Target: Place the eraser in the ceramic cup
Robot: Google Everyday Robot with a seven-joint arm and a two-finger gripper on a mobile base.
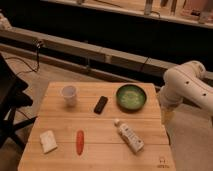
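Note:
The eraser (100,104) is a small flat black block lying on the wooden table (100,157), near its middle. The ceramic cup (69,94) is small, white and tapered, and stands upright to the left of the eraser, about a hand's width away. My white arm (186,85) comes in from the right. The gripper (166,116) hangs well above table height beside the table's right edge, right of the green bowl and well away from the eraser and the cup. It holds nothing that I can see.
A dark green bowl (131,97) stands right of the eraser. A white tube-shaped bottle (129,137) lies at the front right, an orange-red stick (79,142) at the front middle and a white squarish block (48,141) at the front left. A black chair (10,100) stands left of the table.

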